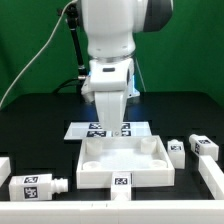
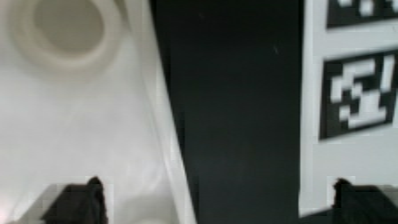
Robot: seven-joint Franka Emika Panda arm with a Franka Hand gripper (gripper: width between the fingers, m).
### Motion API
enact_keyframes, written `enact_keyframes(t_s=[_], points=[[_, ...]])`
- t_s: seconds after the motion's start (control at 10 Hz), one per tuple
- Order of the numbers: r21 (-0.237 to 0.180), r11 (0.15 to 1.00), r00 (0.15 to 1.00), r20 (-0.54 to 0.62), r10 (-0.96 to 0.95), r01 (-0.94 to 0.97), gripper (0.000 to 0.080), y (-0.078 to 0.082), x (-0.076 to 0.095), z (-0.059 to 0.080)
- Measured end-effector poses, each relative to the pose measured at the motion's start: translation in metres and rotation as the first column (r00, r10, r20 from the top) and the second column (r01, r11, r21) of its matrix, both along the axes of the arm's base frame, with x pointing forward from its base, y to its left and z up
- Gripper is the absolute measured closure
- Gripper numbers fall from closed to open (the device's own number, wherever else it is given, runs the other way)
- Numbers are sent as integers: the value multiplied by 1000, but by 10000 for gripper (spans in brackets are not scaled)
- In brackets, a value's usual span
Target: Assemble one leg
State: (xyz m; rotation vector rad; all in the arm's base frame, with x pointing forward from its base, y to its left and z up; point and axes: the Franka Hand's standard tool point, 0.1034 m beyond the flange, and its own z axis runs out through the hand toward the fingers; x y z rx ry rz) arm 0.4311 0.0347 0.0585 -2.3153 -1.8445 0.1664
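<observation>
The legs are small white squarish posts with black-and-white tags. One leg (image 1: 35,186) lies at the exterior view's front left, and two more (image 1: 176,150) (image 1: 205,146) lie to the right. My gripper (image 1: 112,124) hangs low over the far edge of the large flat white square piece (image 1: 125,172), apart from every leg. In the wrist view my gripper (image 2: 219,205) is open and empty. One dark fingertip (image 2: 75,200) is over the white piece near a round socket (image 2: 71,30), and the other fingertip (image 2: 365,200) is over the marker board (image 2: 365,95). No leg shows in the wrist view.
The marker board (image 1: 85,128) lies just behind the square piece. Another leg (image 1: 212,180) lies at the front centre and a white part (image 1: 3,168) at the far left. A strip of black table (image 2: 231,100) shows between the piece and the board. A green backdrop stands behind.
</observation>
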Motion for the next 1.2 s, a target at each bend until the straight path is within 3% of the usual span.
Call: enact_keyframes(t_s=[0.2, 0.5, 0.8, 1.0, 1.1, 1.2], points=[[-41, 977, 978, 11, -208, 208, 151, 28, 9, 8], [-44, 973, 974, 14, -225, 226, 151, 27, 12, 9], [-82, 903, 906, 12, -422, 422, 151, 28, 12, 9], [-124, 780, 788, 26, -615, 613, 151, 36, 13, 15], [-152, 692, 702, 19, -712, 706, 151, 53, 17, 21], [-159, 600, 612, 35, -790, 784, 151, 75, 31, 31]])
